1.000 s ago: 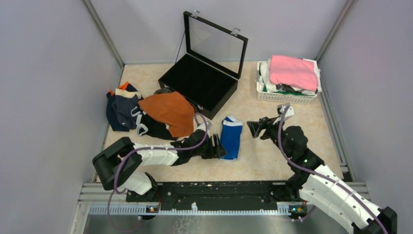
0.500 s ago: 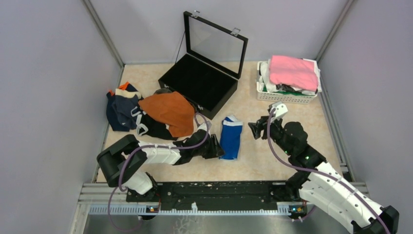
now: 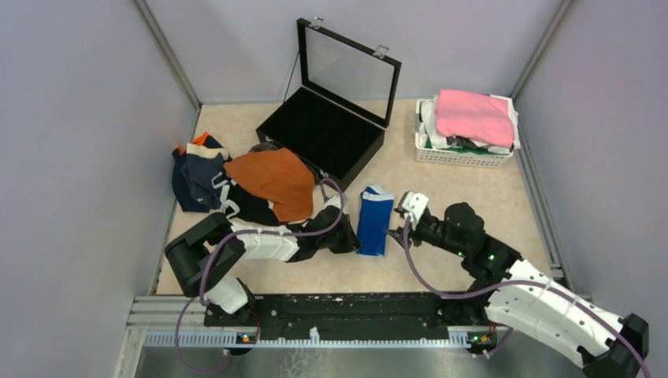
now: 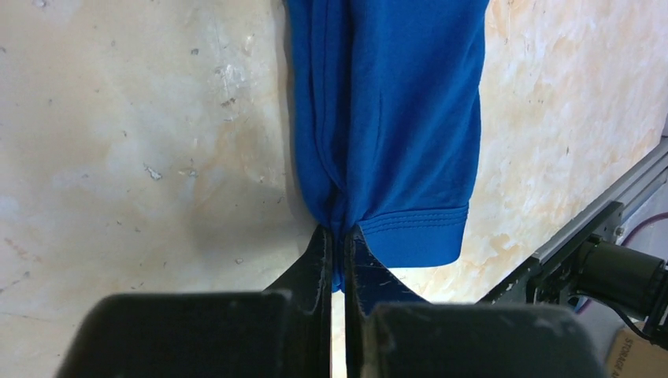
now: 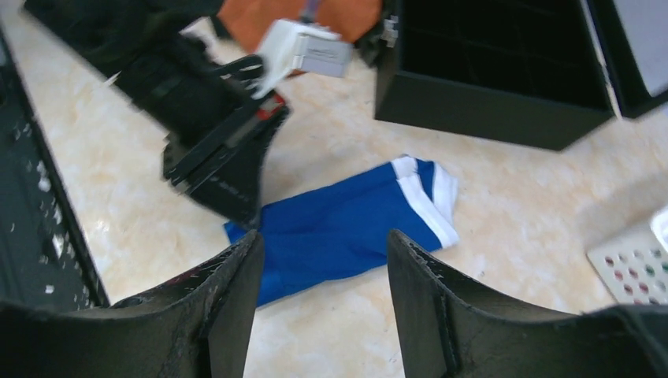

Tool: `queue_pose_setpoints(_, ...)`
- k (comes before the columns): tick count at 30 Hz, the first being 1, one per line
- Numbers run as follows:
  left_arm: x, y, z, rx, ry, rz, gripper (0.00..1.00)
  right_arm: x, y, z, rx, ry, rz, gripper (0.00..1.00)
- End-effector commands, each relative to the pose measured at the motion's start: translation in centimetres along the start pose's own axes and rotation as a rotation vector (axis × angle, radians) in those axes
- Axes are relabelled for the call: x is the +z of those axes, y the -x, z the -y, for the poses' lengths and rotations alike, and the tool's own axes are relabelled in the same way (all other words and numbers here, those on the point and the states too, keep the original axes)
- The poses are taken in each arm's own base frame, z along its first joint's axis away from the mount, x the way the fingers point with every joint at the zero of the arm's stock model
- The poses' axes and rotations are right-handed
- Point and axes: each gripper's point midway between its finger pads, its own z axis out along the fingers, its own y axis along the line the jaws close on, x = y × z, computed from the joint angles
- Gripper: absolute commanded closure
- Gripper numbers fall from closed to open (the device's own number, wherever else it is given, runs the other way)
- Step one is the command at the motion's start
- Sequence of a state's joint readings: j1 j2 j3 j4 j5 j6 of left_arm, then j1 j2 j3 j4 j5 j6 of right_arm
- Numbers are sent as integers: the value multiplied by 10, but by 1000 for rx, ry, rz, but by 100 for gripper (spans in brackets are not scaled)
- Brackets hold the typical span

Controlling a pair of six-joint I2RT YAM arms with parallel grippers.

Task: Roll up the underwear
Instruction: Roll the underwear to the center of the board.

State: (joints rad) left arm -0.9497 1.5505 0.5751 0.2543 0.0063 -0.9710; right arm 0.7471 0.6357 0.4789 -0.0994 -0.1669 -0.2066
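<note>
Flagging risks on the roll.

Blue underwear (image 3: 373,220) lies flat on the worktop (image 3: 441,260), folded into a narrow strip. Its waistband points toward the black case (image 3: 319,134) and its leg hem toward the arms, apart from the pile (image 3: 264,183) of other pairs on the left. Left fingers (image 4: 336,236) are clenched on the hem end at its near-left corner, and the fabric puckers into the pinch. Right fingers (image 5: 323,236) are spread and hold nothing, hovering just right of the same end.

Risks:
1. The bite is shallow, right at the edge. A pull along the strip likely slips the cloth out.
2. I can't tell how many layers are in the pinch. If it's only the top one, lifting opens the fold instead of starting a roll.
3. The grip sits on one corner and the other corner is free, so the roll probably starts skewed and cones.
4. Nothing pins the waistband end. The cloth is light and the worktop looks smooth, so the strip may slide rather than curl.
5. Both wrists crowd one small end. If the right one goes for the free corner, finger-to-finger contact is plausible.
</note>
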Motion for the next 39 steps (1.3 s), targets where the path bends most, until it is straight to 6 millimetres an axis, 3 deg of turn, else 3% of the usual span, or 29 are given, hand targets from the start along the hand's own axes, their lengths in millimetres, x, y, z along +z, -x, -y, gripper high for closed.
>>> queue_pose_setpoints(1, 2, 1, -25, 73, 110, -16, 100, -5, 20, -32, -259, 157, 49, 43)
queue_pose_setpoints(7, -14, 19, -48, 110, 166, 13, 100, -1, -25, -65, -595, 284, -68, 50)
queue_pose_setpoints(14, -25, 23, -74, 216, 259, -38, 100, 17, -48, -81, -838, 340, -75, 47)
queue_pose_setpoints(17, -22, 20, -72, 235, 242, -60, 100, 28, -66, -79, -927, 332, -101, 45)
queue_pose_setpoints(27, -16, 19, -71, 265, 226, -81, 100, 59, -84, -76, -1049, 264, -78, 39)
queue_pose_setpoints(39, -14, 17, -64, 294, 195, -111, 100, 71, -123, -74, -1186, 308, -182, 39)
